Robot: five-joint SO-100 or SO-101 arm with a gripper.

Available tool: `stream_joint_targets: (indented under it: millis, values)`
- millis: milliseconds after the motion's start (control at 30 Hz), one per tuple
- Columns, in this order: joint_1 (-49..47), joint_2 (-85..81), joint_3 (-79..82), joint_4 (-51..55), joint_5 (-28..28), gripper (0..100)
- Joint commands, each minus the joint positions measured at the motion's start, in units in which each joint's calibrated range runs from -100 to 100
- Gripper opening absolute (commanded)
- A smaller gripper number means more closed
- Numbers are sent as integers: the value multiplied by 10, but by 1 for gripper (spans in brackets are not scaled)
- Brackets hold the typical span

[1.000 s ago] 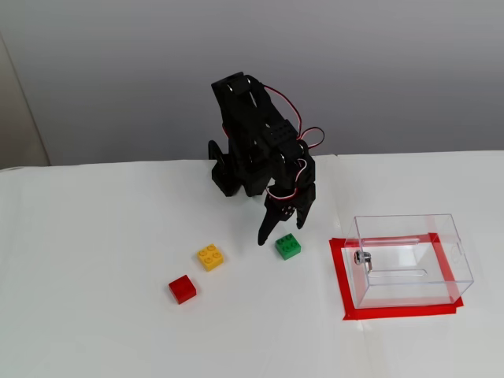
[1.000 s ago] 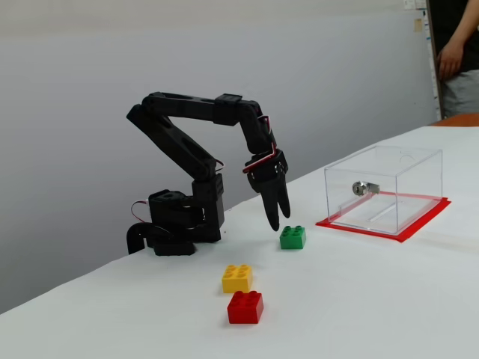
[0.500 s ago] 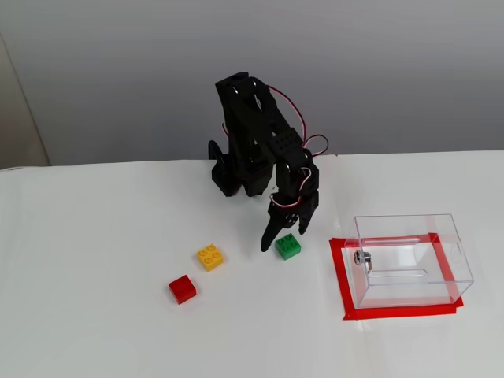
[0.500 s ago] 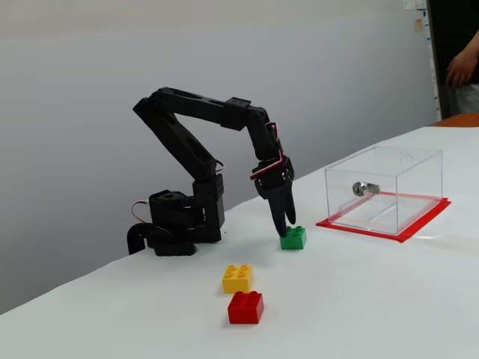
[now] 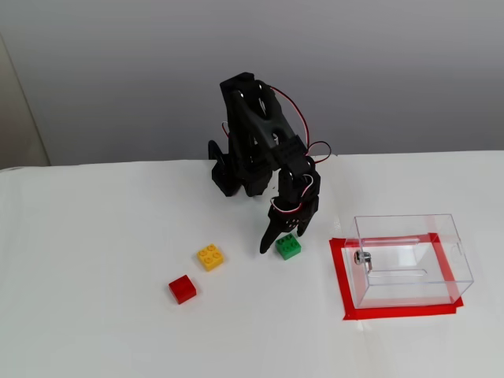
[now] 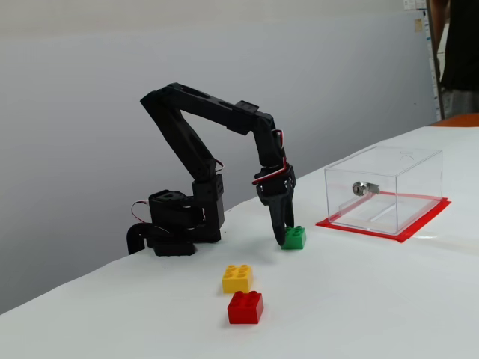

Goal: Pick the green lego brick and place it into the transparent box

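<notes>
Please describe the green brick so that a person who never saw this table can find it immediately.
On the white table, find the black arm; its pincer reaches down over the green lego brick, between the arm's base and the transparent box. It is the only green brick; the yellow brick and red brick lie apart.

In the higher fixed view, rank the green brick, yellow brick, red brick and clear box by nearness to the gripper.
1. green brick, at the gripper tips
2. yellow brick, to its left
3. clear box, on the opposite side
4. red brick

Yellow brick [image 5: 209, 257] beside red brick [image 5: 182, 289], red tape border [image 5: 340, 281], white table [image 5: 94, 236]
</notes>
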Motion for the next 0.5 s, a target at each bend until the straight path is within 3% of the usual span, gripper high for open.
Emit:
stream_joint_targets:
  millis: [0,467]
  values:
    - [6,11,-23,-4,-1,42]
    - [6,49,-23,-58,2,42]
